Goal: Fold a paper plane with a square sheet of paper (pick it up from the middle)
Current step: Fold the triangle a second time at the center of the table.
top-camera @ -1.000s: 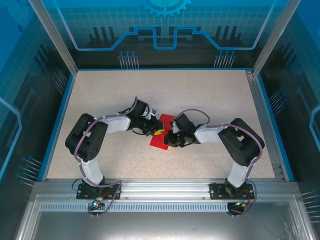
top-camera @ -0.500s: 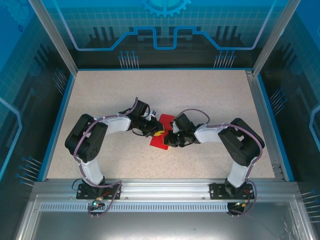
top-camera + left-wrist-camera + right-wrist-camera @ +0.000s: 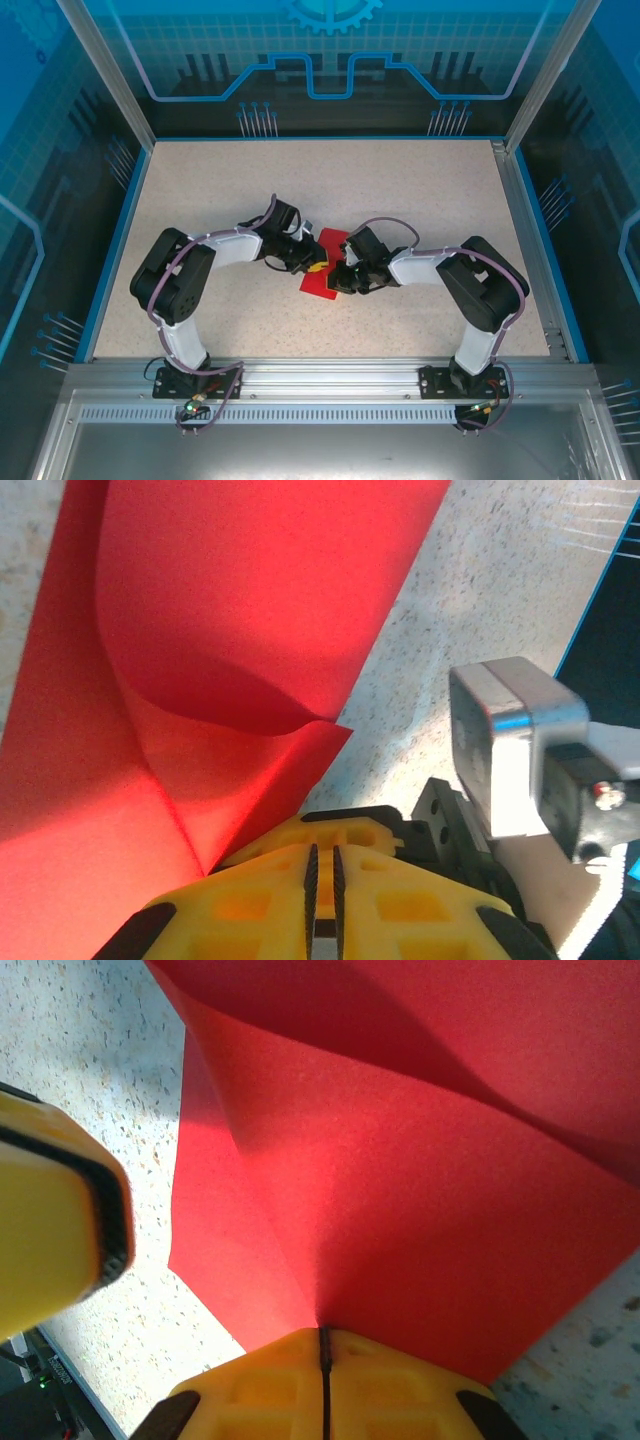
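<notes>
The red square sheet of paper (image 3: 322, 284) lies at the table's middle, between both grippers. It is partly folded, and a raised flap curls over a diagonal crease (image 3: 230, 610). My right gripper (image 3: 324, 1332) is shut on the sheet's near edge, where creases fan out from the pinch (image 3: 420, 1190). My left gripper (image 3: 324, 848) stands at the sheet's other edge with its pads a narrow slit apart and nothing between them. From above, the left gripper (image 3: 316, 266) and the right gripper (image 3: 340, 278) nearly meet over the sheet.
The speckled table (image 3: 300, 190) is bare around the sheet, bounded by a blue rim and metal posts. The right arm's wrist block (image 3: 515, 750) sits close beside my left fingers. One left finger (image 3: 50, 1210) shows at the right wrist view's left edge.
</notes>
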`<state>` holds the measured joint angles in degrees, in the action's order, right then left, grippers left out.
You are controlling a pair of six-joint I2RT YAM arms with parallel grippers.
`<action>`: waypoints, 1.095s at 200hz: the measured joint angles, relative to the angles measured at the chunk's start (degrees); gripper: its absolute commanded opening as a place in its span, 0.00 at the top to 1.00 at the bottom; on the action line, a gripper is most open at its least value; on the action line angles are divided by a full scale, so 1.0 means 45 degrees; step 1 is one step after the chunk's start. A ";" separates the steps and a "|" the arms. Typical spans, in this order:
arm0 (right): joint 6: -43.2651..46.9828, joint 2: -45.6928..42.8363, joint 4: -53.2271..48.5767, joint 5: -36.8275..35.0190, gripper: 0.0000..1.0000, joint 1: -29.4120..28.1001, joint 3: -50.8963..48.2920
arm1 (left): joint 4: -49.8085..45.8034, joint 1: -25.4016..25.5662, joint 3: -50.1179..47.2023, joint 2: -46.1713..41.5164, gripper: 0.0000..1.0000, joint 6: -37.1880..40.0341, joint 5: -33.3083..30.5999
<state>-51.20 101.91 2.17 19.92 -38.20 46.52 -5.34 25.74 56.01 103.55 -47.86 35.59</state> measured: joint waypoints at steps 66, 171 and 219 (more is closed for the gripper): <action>0.0000 0.0000 -0.0005 -0.0044 0.93 0.0000 0.0000 | 0.0010 0.0010 0.0117 0.0408 0.87 0.0000 0.0000; -0.0005 0.0000 -0.0049 -0.0078 0.93 0.0000 0.0000 | 0.0199 0.0000 0.0287 0.1627 0.90 0.0092 -0.0180; 0.0019 -0.0010 -0.0107 -0.0107 0.94 0.0000 0.0000 | 0.0199 -0.0107 0.0296 0.1661 0.89 0.0146 -0.0121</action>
<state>-51.11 101.86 1.69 19.44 -38.20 46.52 -4.45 25.26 57.34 111.02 -47.20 35.05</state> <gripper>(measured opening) 0.068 0.105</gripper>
